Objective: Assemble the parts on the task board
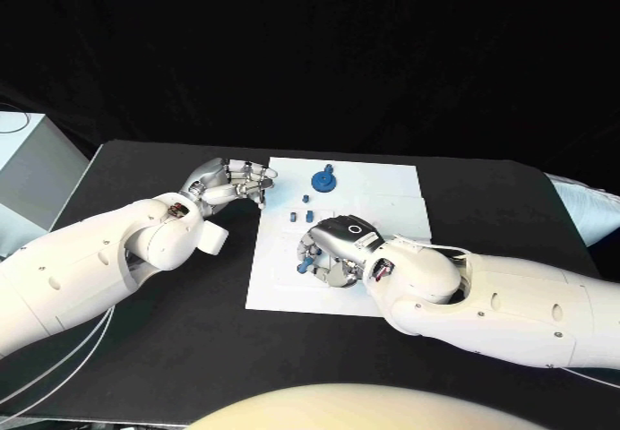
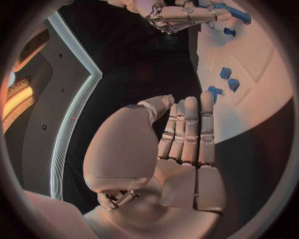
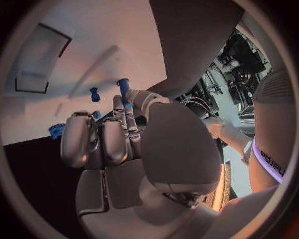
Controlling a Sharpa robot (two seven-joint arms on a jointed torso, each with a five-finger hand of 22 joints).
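The white task board lies in the middle of the black table. A blue gear sits near its far edge, with small blue parts below it. My right hand hovers over the board's near half and pinches a blue peg between thumb and fingertips; the peg sticks out past the fingers. My left hand is at the board's far left corner over the table, its fingers straight and side by side, holding nothing. The small parts lie just beyond its fingertips.
A white box stands off the table's left edge. A pale cushion lies at the right edge. White cables run along the lower left. The board has a rectangular recess.
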